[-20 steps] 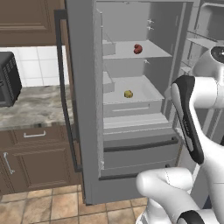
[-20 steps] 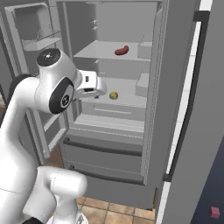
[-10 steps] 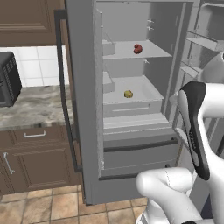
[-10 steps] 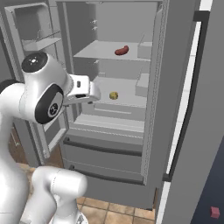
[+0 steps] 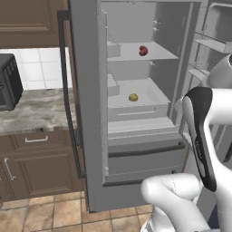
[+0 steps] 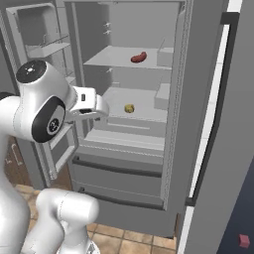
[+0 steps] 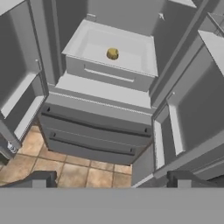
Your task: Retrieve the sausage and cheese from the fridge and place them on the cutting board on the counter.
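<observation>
Cheese [image 7: 113, 53] on lower fridge [image 7: 105, 113] shelf, at twelve o'clock well beyond the fully open, empty gripper [image 7: 111, 179]; sausage [image 6: 138, 57] on shelf above.

White glossy arm [image 6: 30, 114] w/ rounded dark joint caps

Home kitchen, open fridge [image 5: 86, 90], marbled counter [image 5: 36, 113], brown cabinets [image 5: 31, 158], tiled floor [image 5: 45, 215]

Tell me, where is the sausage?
The sausage lies on the upper shelf of the open fridge, one shelf above the cheese.
</observation>
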Tool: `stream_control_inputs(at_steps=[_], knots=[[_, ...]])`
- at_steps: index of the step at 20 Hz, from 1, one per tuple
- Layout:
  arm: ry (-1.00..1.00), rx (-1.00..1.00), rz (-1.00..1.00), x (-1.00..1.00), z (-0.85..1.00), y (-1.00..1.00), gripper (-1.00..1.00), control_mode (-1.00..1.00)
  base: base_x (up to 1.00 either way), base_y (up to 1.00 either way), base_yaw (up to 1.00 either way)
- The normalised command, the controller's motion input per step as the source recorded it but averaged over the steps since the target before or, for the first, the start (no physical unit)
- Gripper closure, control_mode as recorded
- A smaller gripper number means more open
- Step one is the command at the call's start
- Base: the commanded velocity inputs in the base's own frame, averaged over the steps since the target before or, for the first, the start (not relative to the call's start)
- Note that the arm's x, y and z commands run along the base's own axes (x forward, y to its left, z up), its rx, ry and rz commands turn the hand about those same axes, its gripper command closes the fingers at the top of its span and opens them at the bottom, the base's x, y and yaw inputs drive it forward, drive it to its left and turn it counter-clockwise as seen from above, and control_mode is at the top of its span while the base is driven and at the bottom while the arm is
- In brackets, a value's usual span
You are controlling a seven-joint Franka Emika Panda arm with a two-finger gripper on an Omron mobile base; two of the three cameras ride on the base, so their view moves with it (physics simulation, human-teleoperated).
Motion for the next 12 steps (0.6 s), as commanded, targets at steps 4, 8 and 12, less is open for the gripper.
stream_control_inputs(at_steps=[4,8,12], knots=[[0.00,0.00,0.00,0.00,0.00,0.00,-1.00,1.00,0.41,0.06,0.00],[0.00,0.00,0.00,0.00,0.00,0.00,-1.00,1.00,0.70,0.00,0.00],[0.00,0.00,0.00,0.00,0.00,0.00,-1.00,1.00,0.80,0.00,0.00]])
